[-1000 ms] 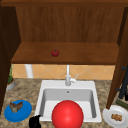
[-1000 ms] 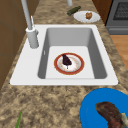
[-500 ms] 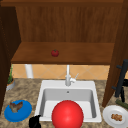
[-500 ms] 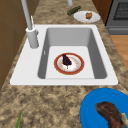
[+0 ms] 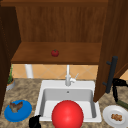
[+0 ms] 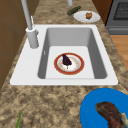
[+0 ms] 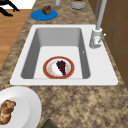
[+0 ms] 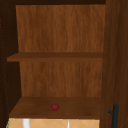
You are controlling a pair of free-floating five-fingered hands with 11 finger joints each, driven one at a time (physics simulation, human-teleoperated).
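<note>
**Kitchen sink with open wall cabinet.** The right hand is seen in the front view at the right edge, just beside the dark door handle of the open cabinet door. Whether the handle is touched cannot be told, and the set of the fingers cannot be made out.

The left hand is shown low in the front view, before the counter edge and just to the right of the blue plate. In the right side view the same hand is seen in the far corner, over the floor and apart from the counter. Its fingers are spread and fairly straight, and nothing is held.

A brown piece of food is carried on the blue plate, which lies on the counter to the left of the sink. The faucet is mounted at the middle of the sink's rear rim.

In the left side view a red-rimmed plate is shown flat on the basin floor, with a dark wedge of food on it. In the front view a red round shape is seen over the front of the basin.

To the right of the sink a white plate with a small brown morsel is set on the counter. A dark green vegetable lies just behind it, below the right hand.

On the lower shelf of the cabinet a small red fruit is placed near the middle.
</note>
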